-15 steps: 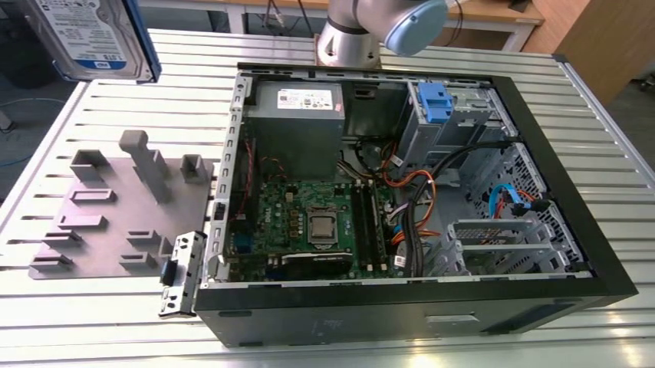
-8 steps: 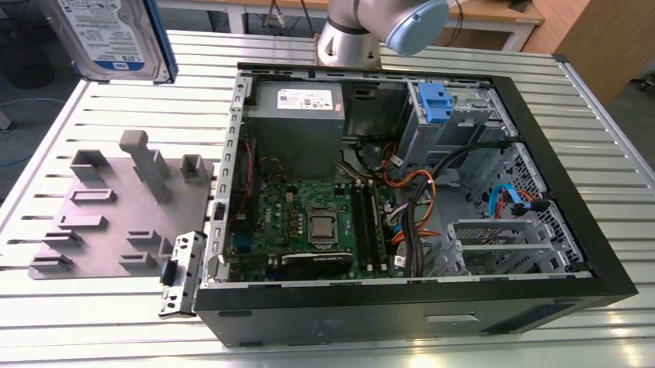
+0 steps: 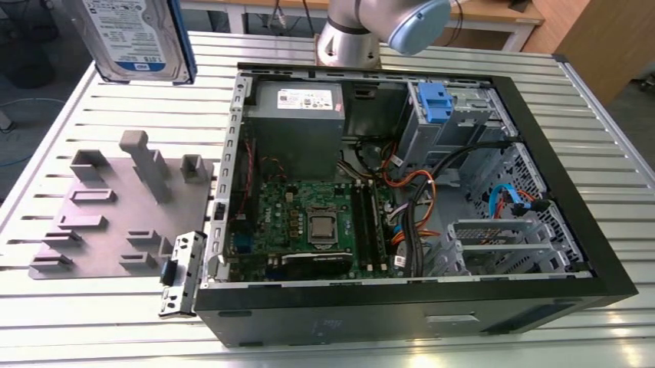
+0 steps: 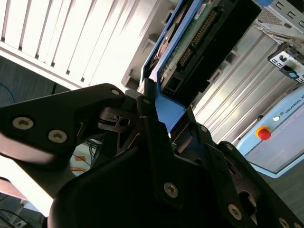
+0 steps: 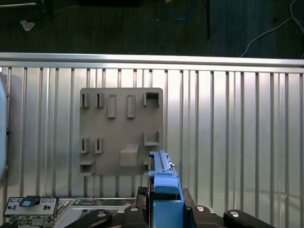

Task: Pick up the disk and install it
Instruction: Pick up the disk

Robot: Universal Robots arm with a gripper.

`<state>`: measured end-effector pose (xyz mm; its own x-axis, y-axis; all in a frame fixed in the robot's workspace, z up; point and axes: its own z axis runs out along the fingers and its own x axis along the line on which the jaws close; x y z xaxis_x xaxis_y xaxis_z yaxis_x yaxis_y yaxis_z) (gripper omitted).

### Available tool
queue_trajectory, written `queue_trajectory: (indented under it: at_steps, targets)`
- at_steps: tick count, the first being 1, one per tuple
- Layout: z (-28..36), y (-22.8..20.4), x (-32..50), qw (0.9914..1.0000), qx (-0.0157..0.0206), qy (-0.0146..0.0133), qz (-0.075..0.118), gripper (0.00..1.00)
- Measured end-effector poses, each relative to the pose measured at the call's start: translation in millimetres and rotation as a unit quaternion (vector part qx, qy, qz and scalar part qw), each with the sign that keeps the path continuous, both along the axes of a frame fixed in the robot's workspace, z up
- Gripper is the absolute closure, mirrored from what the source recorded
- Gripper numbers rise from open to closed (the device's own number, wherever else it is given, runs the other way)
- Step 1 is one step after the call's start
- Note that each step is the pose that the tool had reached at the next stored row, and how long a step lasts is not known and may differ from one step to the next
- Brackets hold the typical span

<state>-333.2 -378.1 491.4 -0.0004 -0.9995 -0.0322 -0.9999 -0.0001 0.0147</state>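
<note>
The disk (image 3: 133,38) hangs in the air at the exterior view's upper left, above the far corner of the slatted metal table (image 3: 92,307). It is a flat silver-grey rectangle with a white label that has a blue band, and a blue plastic rail runs down its side. In both wrist views the black gripper (image 4: 156,111) is closed narrowly on the disk's blue rail, one finger on each side. The second wrist view also shows the disk's green circuit board. Below the disk, a grey holder plate (image 3: 113,215) with upright pegs lies on the table. To the right sits an open black computer case (image 3: 409,307), with a grey power supply (image 3: 297,115), a green motherboard (image 3: 307,222), and a blue latch (image 3: 435,103) at its far right corner.
</note>
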Motion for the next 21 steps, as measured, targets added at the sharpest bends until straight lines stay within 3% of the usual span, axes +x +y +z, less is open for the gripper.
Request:
queue_trajectory:
  at_steps: [21]
  targets:
    - [0.0,0.0,71.1,1.0,0.0,0.0,0.0,0.64]
